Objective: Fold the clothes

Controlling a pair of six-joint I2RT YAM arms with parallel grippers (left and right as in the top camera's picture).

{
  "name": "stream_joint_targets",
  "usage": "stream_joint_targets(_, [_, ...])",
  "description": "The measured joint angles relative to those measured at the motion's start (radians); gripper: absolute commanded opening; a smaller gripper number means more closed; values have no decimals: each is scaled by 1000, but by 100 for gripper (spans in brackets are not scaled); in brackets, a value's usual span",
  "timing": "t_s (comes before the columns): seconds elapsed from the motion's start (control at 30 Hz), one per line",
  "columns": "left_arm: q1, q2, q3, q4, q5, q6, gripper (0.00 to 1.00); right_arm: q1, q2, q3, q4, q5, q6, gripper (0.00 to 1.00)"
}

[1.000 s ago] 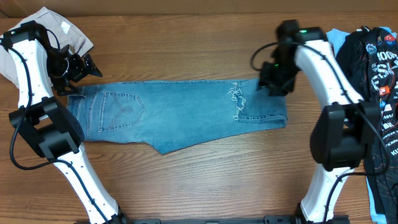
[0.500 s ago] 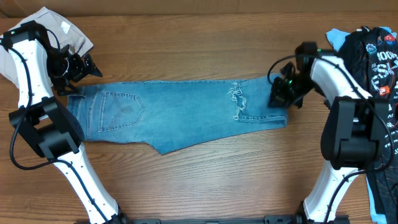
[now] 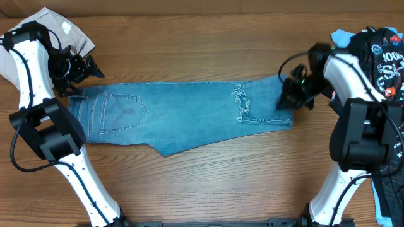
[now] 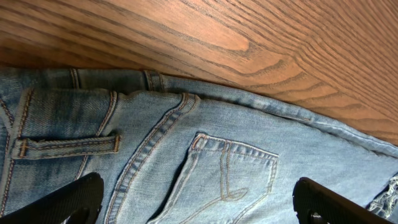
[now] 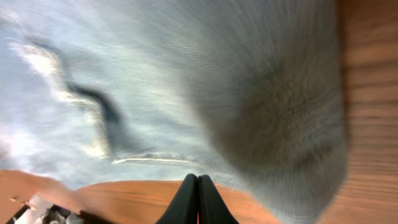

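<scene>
Black right pincer [image 5: 198,186]: fingers pressed flat together, with the tips at the hem [image 5: 161,160] of the jeans leg. It cannot be told whether a thin fold of denim is caught between them.
Other arm: the left pincer [image 4: 199,208] has its jaws spread wide and holds nothing. It hangs just above the waist end of the jeans.
Task item: the jeans [image 3: 183,116] are light-blue denim. They lie flat and lengthwise across the middle of the wooden table [image 3: 202,183], waist to the left and leg end to the right.
Waiting clothes: the beige trousers [image 3: 57,28] are bunched at the far-left corner. The black printed tee [image 3: 385,57] is heaped at the right edge over a pale-blue garment [image 3: 341,36].
Step in hand: probably taking hold of the leg end, to start folding the jeans across their length.
Next move calls for: a sure pinch on the hem, then a lift high enough to carry the leg end leftward over the waist without dragging the lower cloth. The left pincer would likely need to pin or grip the waist.
Right wrist view adds: the closed fingertips up close and the stitched hem line. The picture is blurred, so the grip stays uncertain.
Left wrist view adds: crisp detail of the back pocket [image 4: 230,177], a belt loop [image 4: 68,144] and the seams.
Overhead view adds: the whole layout, both arms at opposite ends of the jeans, and the other clothes, which neither wrist view shows.
</scene>
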Motion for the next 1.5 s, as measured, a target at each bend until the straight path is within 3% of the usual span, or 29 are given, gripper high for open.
stream_joint_targets(0.1, [0,0,0,-1,0,0,100,-14,-1,112,-21,33,-21,86])
stream_joint_targets(0.13, [0,0,0,-1,0,0,100,-20,-2,127,-12,45,-23,98])
stream_joint_targets(0.43, [0,0,0,-1,-3,0,100,-124,-2,64,127,119,-41,100])
stream_joint_targets(0.9, [0,0,0,-1,-3,0,100,-118,-13,-190,314,-75,-108,100])
stream_joint_targets(1.13, [0,0,0,-1,-3,0,100,-120,-30,-258,382,-147,-123,68])
stream_joint_targets(1.37, [0,0,0,-1,-3,0,100,-119,-26,-280,387,-159,-114,4])
stream_joint_targets(1.5, [0,0,0,-1,-3,0,100,-119,-26,-282,403,-150,-72,4])
